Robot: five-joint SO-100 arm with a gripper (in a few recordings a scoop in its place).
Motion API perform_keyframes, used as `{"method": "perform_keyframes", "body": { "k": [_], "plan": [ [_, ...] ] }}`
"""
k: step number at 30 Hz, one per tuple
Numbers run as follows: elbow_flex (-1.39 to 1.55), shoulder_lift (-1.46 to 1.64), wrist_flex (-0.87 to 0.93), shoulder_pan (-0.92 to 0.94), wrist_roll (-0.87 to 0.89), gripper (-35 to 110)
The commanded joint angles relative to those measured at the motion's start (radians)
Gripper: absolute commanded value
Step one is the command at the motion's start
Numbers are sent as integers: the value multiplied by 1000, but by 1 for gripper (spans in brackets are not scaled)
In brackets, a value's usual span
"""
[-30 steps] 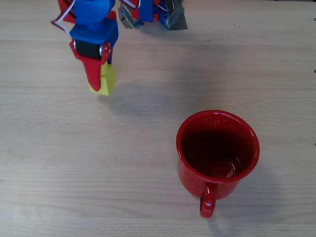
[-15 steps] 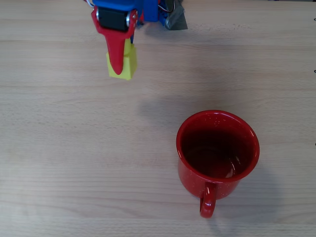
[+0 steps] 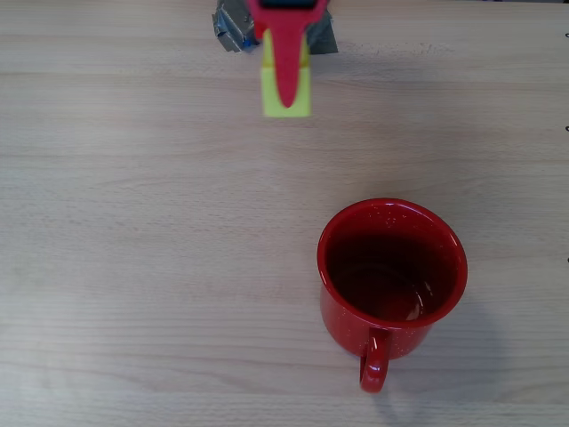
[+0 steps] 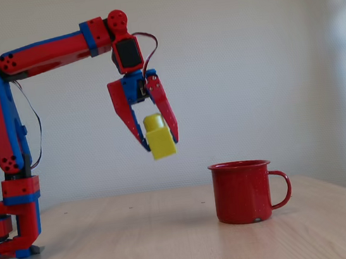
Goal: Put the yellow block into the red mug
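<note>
A red-and-blue arm's end effector (image 4: 160,142) clamped the yellow block (image 4: 159,141) high above a pale wood-grain desk (image 4: 143,242), before a plain off-white wall (image 4: 247,62). The red mug (image 4: 242,190) stood upright on the desk, off to the right in the fixed view, its handle pointing right.

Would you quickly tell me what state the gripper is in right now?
Gripper: closed on the yellow block, holding it in the air, above table height and off to the side of the red mug.
</note>
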Motion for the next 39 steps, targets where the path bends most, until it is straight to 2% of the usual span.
{"method": "perform_keyframes", "body": {
  "k": [1, 7, 14, 24, 39],
  "plan": [
    [-110, 101, 8, -37, 17, 0],
    [-242, 67, 21, -144, 40, 0],
    [-472, -118, 23, -189, 78, 0],
    [-782, -459, -41, -150, 81, 0],
    [-988, -756, -109, -92, 57, 0]
  ]
}}
